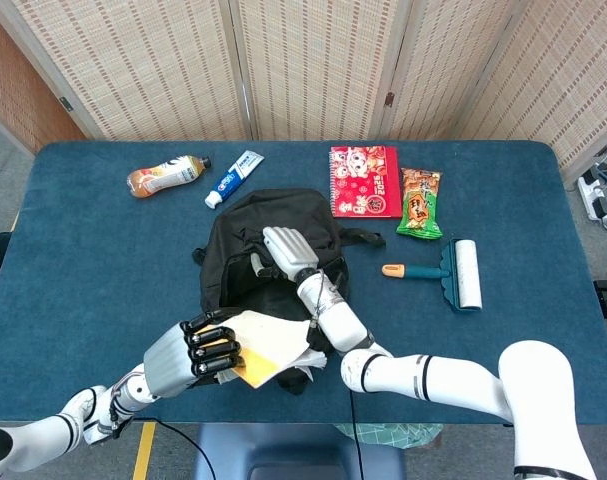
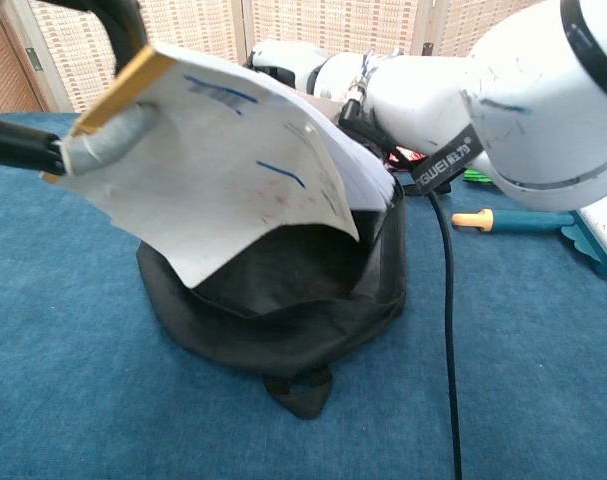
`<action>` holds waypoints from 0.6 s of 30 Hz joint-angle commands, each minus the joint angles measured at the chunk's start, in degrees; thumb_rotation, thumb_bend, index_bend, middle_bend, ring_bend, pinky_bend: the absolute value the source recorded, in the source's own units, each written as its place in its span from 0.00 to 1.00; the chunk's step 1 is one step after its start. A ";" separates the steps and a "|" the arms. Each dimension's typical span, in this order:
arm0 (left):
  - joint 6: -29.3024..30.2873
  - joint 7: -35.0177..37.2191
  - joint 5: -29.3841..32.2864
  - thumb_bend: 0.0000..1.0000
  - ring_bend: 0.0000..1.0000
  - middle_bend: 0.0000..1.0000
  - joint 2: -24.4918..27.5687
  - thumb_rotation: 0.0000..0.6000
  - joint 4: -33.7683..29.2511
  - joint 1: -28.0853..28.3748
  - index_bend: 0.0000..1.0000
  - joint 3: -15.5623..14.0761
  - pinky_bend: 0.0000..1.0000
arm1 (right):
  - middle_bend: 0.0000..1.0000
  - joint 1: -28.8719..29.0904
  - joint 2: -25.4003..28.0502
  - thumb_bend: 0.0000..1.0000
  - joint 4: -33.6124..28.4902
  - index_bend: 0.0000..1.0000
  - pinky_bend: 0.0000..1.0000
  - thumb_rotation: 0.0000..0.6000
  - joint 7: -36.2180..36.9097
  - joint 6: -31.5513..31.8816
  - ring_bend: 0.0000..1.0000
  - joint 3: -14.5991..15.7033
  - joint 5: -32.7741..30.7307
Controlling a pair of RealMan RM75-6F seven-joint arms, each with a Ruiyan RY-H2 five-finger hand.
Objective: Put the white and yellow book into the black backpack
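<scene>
The black backpack [image 1: 273, 275] lies in the middle of the blue table, its mouth facing the near edge. My left hand [image 1: 198, 355] grips the white and yellow book [image 1: 268, 348] by its yellow spine, at the near side of the backpack. In the chest view the book [image 2: 233, 170] tilts down, its far edge at the backpack's [image 2: 283, 300] open mouth. My right hand [image 1: 288, 252] grips the bag's upper fabric and holds it raised. The book mostly hides that hand [image 2: 288, 58] in the chest view.
Along the far side of the table lie a bottle [image 1: 163, 176], a toothpaste tube [image 1: 233, 178], a red book [image 1: 365, 181] and a snack pack [image 1: 420, 203]. A lint roller [image 1: 453, 272] lies right of the backpack. A black cable [image 2: 445, 300] hangs from my right arm.
</scene>
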State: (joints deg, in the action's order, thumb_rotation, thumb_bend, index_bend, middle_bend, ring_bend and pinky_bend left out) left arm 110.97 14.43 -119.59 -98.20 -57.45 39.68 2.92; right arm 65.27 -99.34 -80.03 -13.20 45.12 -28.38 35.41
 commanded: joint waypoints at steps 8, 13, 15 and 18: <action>-1.28 2.09 2.39 0.56 0.58 0.70 -6.69 1.00 9.71 1.74 0.69 -0.22 0.33 | 0.50 -0.59 1.77 0.67 -1.09 0.63 0.44 1.00 5.34 -1.69 0.46 -0.41 1.99; -0.80 3.05 3.26 0.56 0.58 0.70 -10.59 1.00 15.85 2.11 0.69 -0.96 0.33 | 0.49 -0.26 2.19 0.67 -1.42 0.63 0.44 1.00 6.82 -2.07 0.46 -0.34 2.55; -0.55 3.05 3.25 0.56 0.58 0.70 -11.77 1.00 17.83 2.14 0.69 -1.53 0.33 | 0.49 -0.11 2.23 0.67 -1.42 0.63 0.44 1.00 7.16 -2.04 0.46 -0.25 2.57; -0.03 2.59 2.96 0.56 0.59 0.70 -13.74 1.00 21.03 2.02 0.69 -2.87 0.33 | 0.49 0.23 2.30 0.67 -1.38 0.63 0.44 1.00 7.60 -1.94 0.46 -0.09 2.56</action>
State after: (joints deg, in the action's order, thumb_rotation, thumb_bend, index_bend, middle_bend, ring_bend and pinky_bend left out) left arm 110.51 17.20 -116.58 -110.61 -38.05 41.69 0.98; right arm 65.46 -97.06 -81.41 -5.64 43.17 -28.51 37.98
